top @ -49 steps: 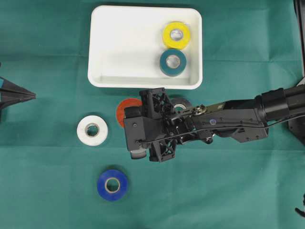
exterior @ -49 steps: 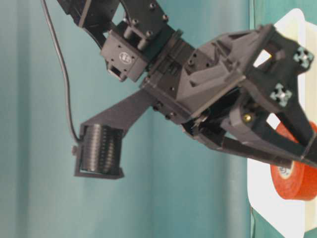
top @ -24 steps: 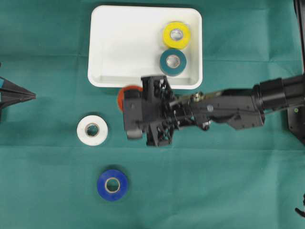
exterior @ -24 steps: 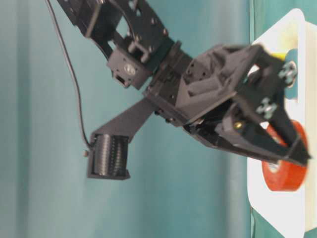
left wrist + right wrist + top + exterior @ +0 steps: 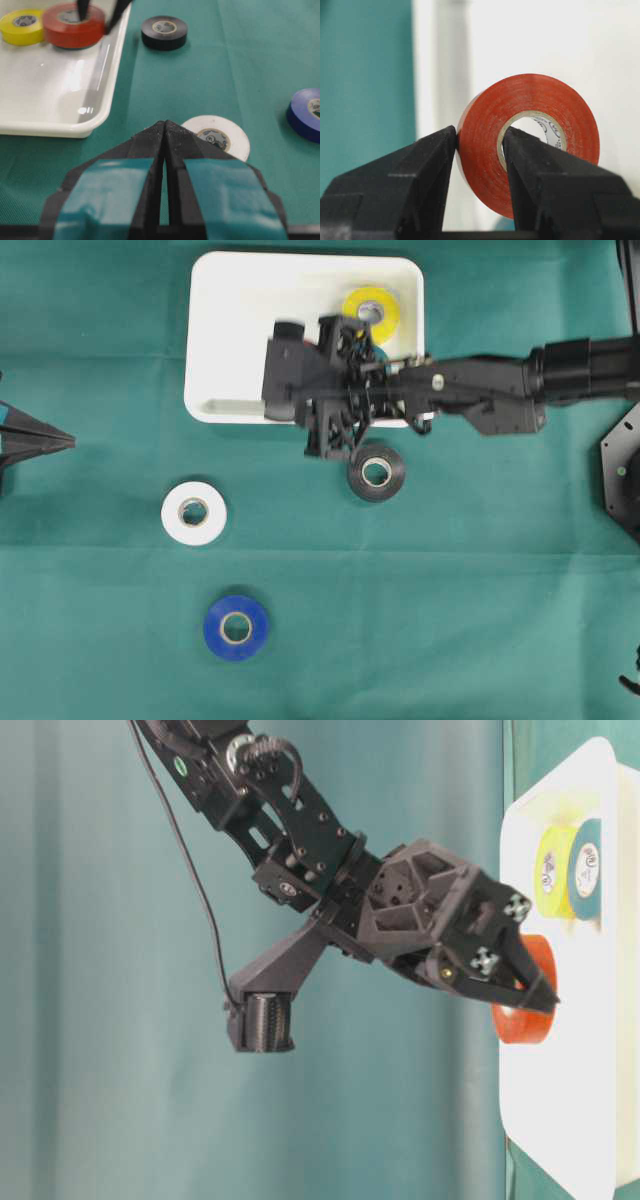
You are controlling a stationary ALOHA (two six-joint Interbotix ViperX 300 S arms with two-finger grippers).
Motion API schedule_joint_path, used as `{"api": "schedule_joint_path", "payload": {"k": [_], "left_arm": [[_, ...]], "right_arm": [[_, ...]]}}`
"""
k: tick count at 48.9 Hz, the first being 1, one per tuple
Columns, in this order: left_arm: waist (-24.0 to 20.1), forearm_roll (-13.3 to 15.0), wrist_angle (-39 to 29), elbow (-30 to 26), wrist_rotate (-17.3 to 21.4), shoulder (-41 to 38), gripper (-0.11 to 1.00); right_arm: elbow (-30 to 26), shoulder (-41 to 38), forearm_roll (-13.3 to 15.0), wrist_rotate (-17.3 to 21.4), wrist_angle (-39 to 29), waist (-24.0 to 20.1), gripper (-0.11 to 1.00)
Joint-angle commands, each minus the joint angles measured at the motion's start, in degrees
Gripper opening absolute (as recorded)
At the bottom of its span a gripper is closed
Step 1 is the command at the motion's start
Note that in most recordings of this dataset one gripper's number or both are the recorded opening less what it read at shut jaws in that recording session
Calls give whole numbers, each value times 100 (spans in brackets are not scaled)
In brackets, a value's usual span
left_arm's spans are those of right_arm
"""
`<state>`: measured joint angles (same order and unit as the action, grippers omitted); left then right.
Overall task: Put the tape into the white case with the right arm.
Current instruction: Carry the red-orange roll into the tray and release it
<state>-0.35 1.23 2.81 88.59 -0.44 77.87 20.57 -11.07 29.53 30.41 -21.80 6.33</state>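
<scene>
Right gripper (image 5: 479, 145) around red tape (image 5: 535, 135)

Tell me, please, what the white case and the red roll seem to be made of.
White case: probably smooth plastic, glossy, since highlights shine on its rounded rim.
Red tape roll: it looks like vinyl tape wound on a pale, likely cardboard core with print inside; its flat side shows fine concentric layers and a dull sheen.

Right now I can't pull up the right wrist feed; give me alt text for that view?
The right gripper is shut on the red tape roll, one black finger outside the roll's wall and the other through its core. The white case fills the background behind the roll, with green cloth at the left.
</scene>
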Motion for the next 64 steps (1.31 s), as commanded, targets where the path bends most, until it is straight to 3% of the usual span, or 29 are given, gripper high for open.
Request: {"api": "schedule_joint_path", "payload": {"k": [1, 44, 50, 56, 64], "left_arm": [[-9, 9, 18, -70, 0, -44, 0], [-9, 9, 9, -70, 0, -44, 0], [-9, 9, 9, -70, 0, -35, 0], [-9, 9, 0, -70, 0, -44, 0], [-9, 9, 9, -70, -9, -44, 0]], "right_arm": [[-62, 220, 9, 9, 18, 79, 3], [-26, -44, 0, 26, 272, 246, 4], [-26, -44, 9, 35, 272, 246, 28], [-18, -35, 9, 35, 272, 246, 67], [0, 62, 0, 35, 272, 246, 66]]}}
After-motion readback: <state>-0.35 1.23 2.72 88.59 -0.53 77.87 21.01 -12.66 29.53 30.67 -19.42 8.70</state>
